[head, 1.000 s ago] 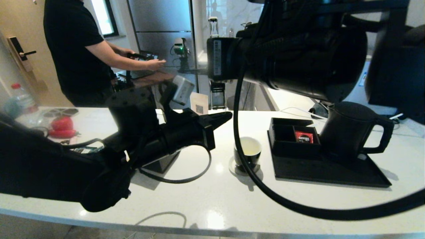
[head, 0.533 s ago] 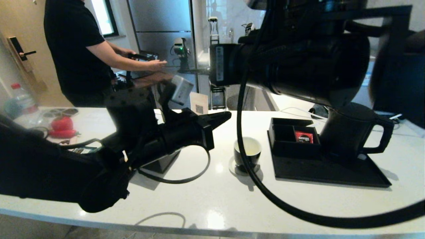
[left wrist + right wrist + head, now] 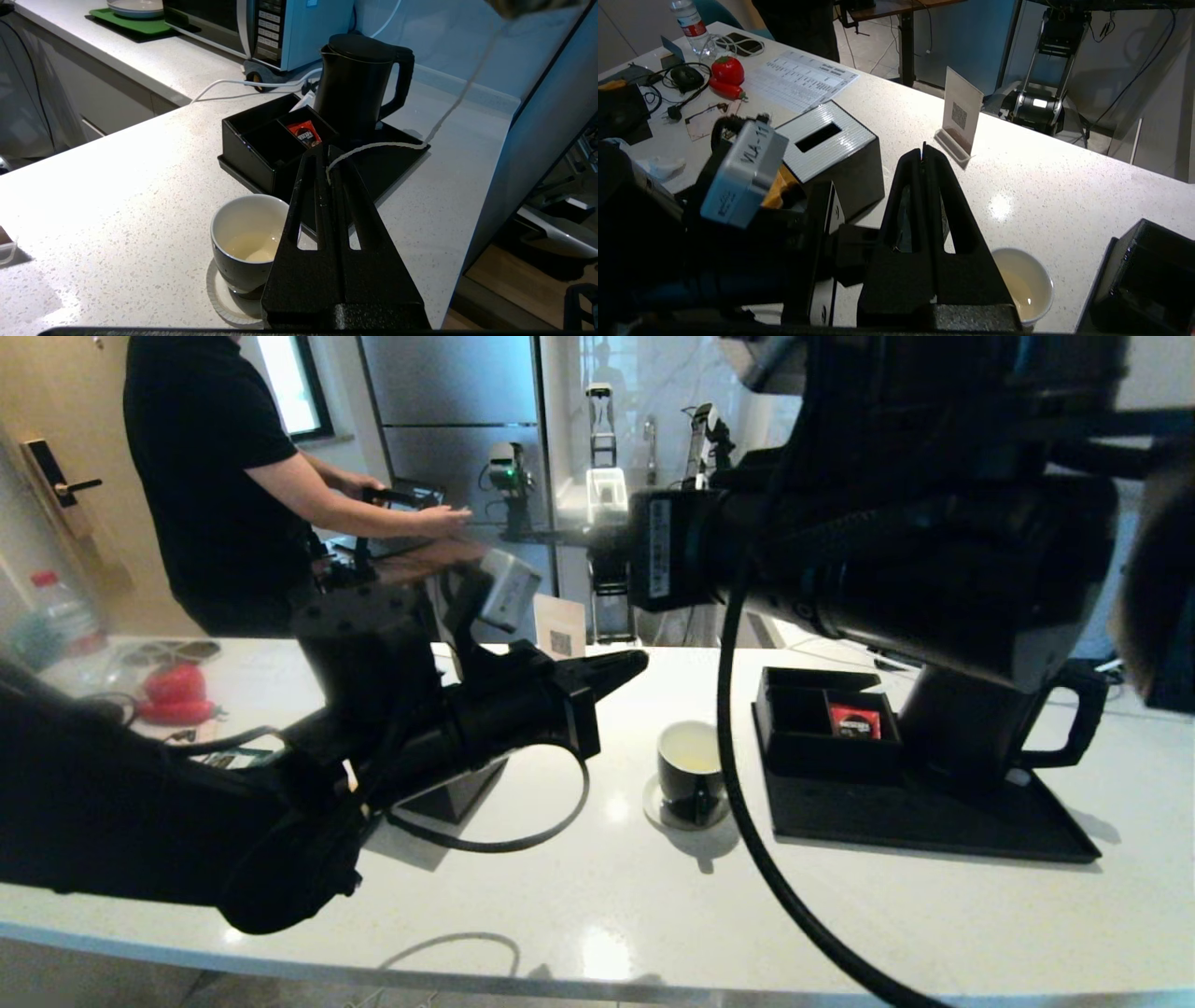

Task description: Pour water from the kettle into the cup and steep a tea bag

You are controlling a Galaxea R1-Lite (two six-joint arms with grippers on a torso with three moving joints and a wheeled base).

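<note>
White speckled counter (image 3: 579, 896) | cup (image 3: 693, 773) on coaster, pale water (image 3: 252, 245) low inside | kettle (image 3: 359, 84) upright on black tray (image 3: 934, 821); red sachet (image 3: 855, 721) in tray's box compartment | left gripper (image 3: 327, 154) shut on white string (image 3: 373, 148), raised beside cup | right gripper (image 3: 923, 151) closed, holding the tea bag, raised near the cup

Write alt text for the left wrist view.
The left hand, shut on a white string, hovers above a cup holding a little water. Behind it, a black kettle stands on a black tray beside a compartment box with a red sachet.
</note>
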